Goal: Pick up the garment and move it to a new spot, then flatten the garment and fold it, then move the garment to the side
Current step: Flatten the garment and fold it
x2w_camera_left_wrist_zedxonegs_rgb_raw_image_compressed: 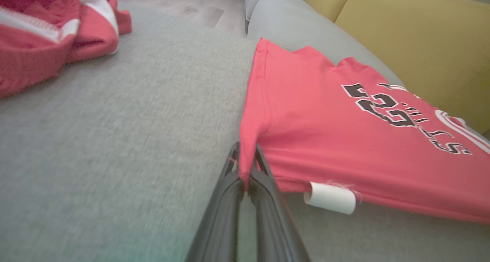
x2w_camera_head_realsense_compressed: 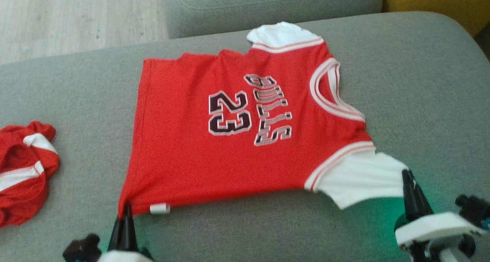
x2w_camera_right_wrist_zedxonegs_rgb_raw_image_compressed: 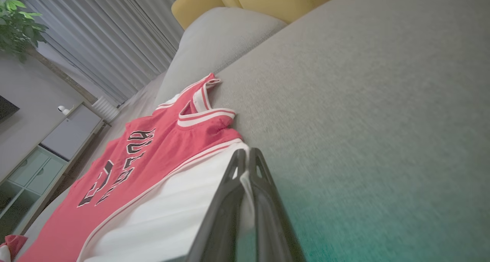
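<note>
**Jersey stretched flat between both claws on the sofa**

A red jersey (x2w_camera_head_realsense_compressed: 214, 139) with white sleeves lies front side up on the gray sofa (x2w_camera_head_realsense_compressed: 76, 82), near the middle of the seat. Its neck opening faces the robot's right and its bottom hem faces the left. The printed number 23 and the lettering are visible on the chest.

The left claw (x2w_camera_head_realsense_compressed: 125, 212) is clamped on the near corner of the hem. In the left wrist view, red cloth is pinched between the two dark fingers. A small white tag (x2w_camera_head_realsense_compressed: 159, 209) sticks out of the near edge just beside that corner.

The right claw (x2w_camera_head_realsense_compressed: 407, 178) is clamped on the outer edge of the near white sleeve (x2w_camera_head_realsense_compressed: 363, 178). In the right wrist view, a strip of white cloth runs between its fingers.

The near edge of the jersey runs fairly straight between the two grips. The far sleeve (x2w_camera_head_realsense_compressed: 281, 34) rests at the back edge of the seat.

A second red garment (x2w_camera_head_realsense_compressed: 23, 170) with white bands lies crumpled on the sofa, well apart from the jersey on the robot's left.
</note>
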Motion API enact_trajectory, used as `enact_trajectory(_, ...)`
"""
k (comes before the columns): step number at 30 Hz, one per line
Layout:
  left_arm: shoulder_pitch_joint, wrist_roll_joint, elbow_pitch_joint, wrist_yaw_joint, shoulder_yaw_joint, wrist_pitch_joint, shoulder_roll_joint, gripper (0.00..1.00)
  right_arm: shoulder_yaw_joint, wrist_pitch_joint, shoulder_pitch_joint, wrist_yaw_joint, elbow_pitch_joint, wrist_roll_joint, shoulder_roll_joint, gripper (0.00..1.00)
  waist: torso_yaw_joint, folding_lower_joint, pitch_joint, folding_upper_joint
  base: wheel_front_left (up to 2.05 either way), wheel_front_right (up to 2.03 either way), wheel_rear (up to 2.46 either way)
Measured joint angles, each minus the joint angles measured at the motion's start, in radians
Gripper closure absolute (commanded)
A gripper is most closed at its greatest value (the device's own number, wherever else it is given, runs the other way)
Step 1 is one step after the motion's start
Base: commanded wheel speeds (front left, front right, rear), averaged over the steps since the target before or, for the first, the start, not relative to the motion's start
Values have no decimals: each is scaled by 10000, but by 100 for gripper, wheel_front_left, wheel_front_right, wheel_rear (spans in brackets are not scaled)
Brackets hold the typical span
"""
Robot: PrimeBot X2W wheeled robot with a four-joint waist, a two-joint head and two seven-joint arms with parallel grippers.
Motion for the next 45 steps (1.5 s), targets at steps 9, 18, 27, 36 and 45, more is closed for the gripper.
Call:
enact_trajectory(9,1210,-165,-251,0,-341,0,19,100,-107,209,1123,0,-251,328,-17,100,127,0,-373,0,0,0,0)
enact_trajectory(18,757,-286,-675,-10,-633,2,59,100,-462,527,774,0,-763,416,0,100,276,2,-45,0,0,0,0)
enact_trajectory(27,-1835,-127,-12,12,-744,0,58,100,-782,1011,-1746,-2,-368,500,370,100,388,4,947,0,0,0,0)
enact_trajectory(36,-3680,-374,1277,153,-617,0,25,100,-761,1070,-3883,-2,1137,211,719,100,434,5,1981,0,0,0,0)
enact_trajectory(45,-4118,-86,629,938,56,-2,-13,0,-1193,-12,-5356,-2,2266,-1200,949,0,576,3,2239,-1,0,0,0)
